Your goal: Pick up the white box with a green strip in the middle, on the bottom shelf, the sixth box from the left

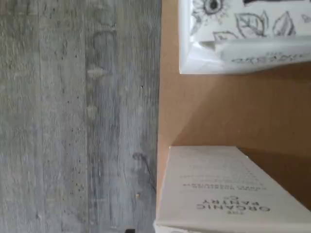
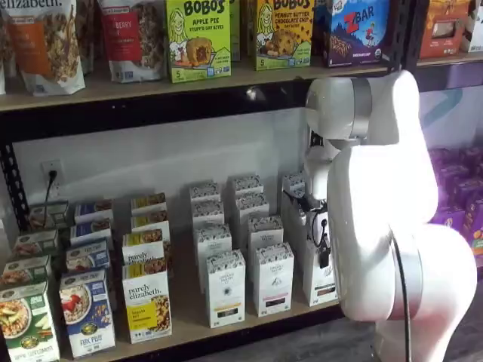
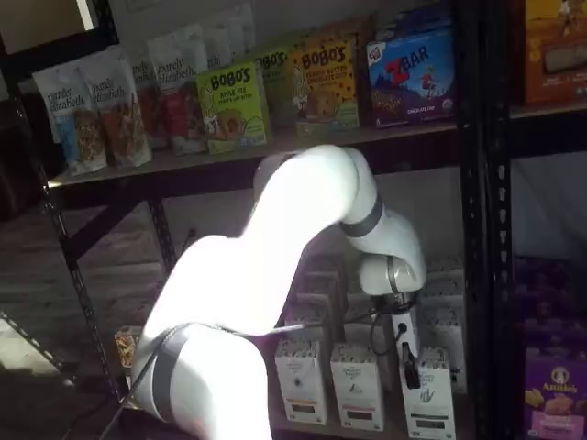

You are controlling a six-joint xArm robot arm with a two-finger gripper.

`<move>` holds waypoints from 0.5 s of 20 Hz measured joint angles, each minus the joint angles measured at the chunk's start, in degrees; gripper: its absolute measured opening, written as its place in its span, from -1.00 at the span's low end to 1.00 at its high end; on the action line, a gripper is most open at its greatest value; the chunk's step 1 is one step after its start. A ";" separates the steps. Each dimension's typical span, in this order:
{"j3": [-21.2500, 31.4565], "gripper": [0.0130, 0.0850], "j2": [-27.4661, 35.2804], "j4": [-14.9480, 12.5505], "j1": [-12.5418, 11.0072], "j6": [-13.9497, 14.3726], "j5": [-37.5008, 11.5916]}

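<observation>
Legible as elsewhere, carton lettering (image 1: 233, 206), wrist view.

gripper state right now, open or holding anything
Gripper: only one dark finger shows side-on in both shelf views, in front of the white boxes; it stands at its widest, and no box looks held.

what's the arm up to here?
The xArm is bent down at the bottom shelf. Its black fingers hang right beside the white box at the right end of the front row. The box stands on the shelf, not lifted. The views don't show whether the fingers are open.
</observation>
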 joint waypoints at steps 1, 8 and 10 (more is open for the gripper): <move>-0.19 1.00 0.07 0.24 0.02 -0.21 0.27; -0.26 0.44 0.03 1.03 -0.06 -1.00 0.17; -0.09 0.44 -0.02 1.20 -0.10 -1.17 -0.24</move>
